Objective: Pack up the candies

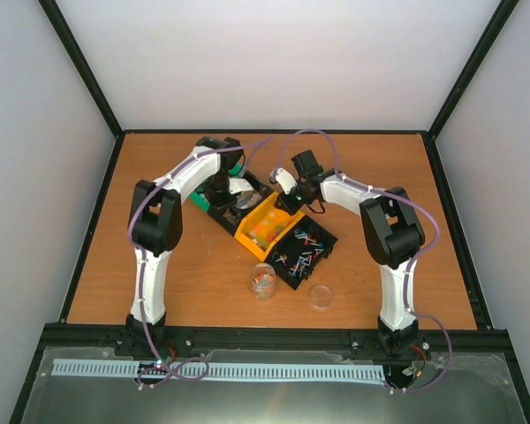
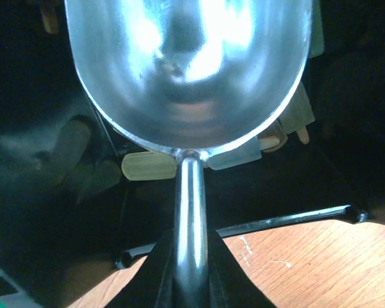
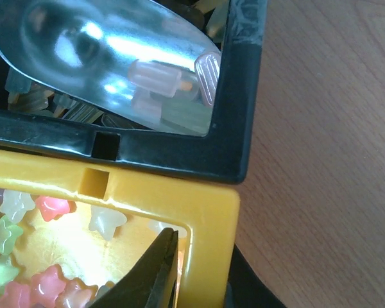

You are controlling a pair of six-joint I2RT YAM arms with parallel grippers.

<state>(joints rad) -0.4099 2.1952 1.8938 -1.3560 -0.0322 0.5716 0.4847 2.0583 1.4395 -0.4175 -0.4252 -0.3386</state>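
Note:
My left gripper (image 2: 191, 256) is shut on the handle of the silver metal scoop (image 2: 192, 70), whose bowl dips into a black bin (image 1: 232, 208) of pale popsicle-shaped candies (image 2: 147, 168). The right wrist view shows the scoop (image 3: 102, 51) with a few pale candies (image 3: 155, 78) in it. My right gripper (image 3: 202, 282) straddles the corner wall of the yellow bin (image 3: 212, 212), one finger (image 3: 157, 269) inside and the other outside, clamped on it. Star-shaped pink, white and green candies (image 3: 45, 206) lie in that bin. The clear jar (image 1: 263, 281) stands in front of the bins, part filled with mixed candies.
A second black bin (image 1: 305, 250) of thin multicoloured wrapped candies sits to the right of the yellow bin (image 1: 265, 225). A green bin (image 1: 197, 203) shows behind the left arm. A clear lid (image 1: 321, 296) lies right of the jar. Black frame rails border the table.

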